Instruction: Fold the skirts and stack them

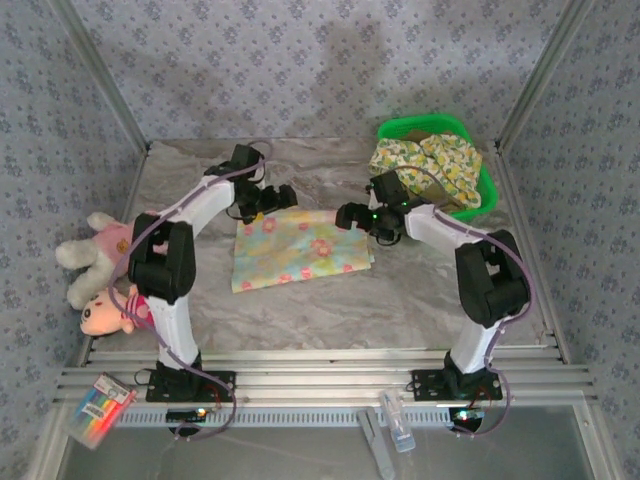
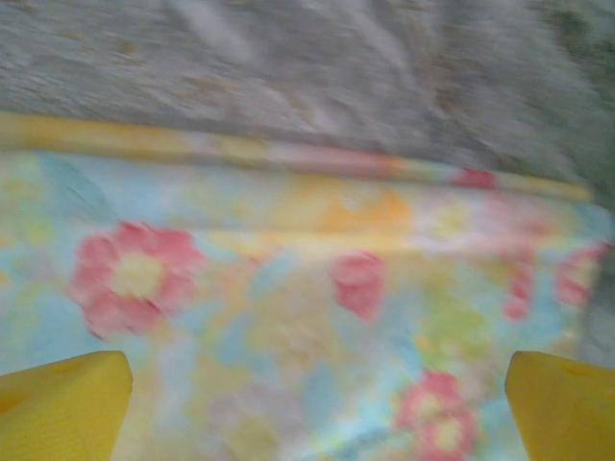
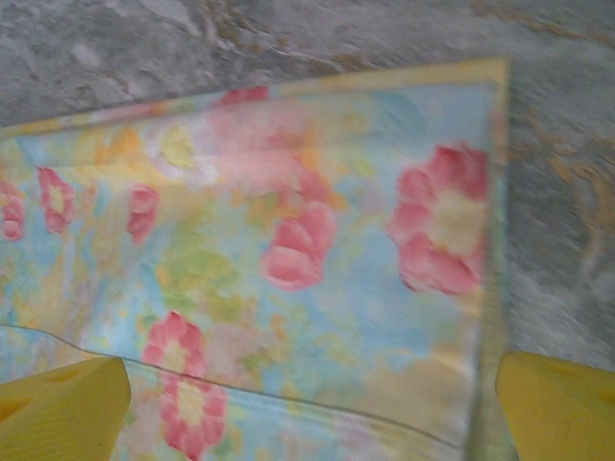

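A pale yellow skirt with pastel flowers (image 1: pixel 298 248) lies folded flat in the middle of the table. My left gripper (image 1: pixel 283 197) hovers open over its far left corner; the left wrist view has its yellow fingertips (image 2: pixel 62 403) wide apart above the skirt (image 2: pixel 307 307). At the skirt's far right corner my right gripper (image 1: pixel 347 215) is also open, its yellow fingertips (image 3: pixel 58 408) spread over the cloth (image 3: pixel 288 259), nothing between them. A white-yellow floral skirt with green (image 1: pixel 425 165) is heaped in a green basket (image 1: pixel 485 190) at the back right, with olive cloth (image 1: pixel 455 210) under it.
A pink plush toy (image 1: pixel 100 270) lies at the left table edge beside the left arm. A pack of markers (image 1: pixel 100 408) and small tools (image 1: pixel 395 425) rest on the near ledge. Patterned walls and metal posts enclose the marbled table (image 1: pixel 330 300).
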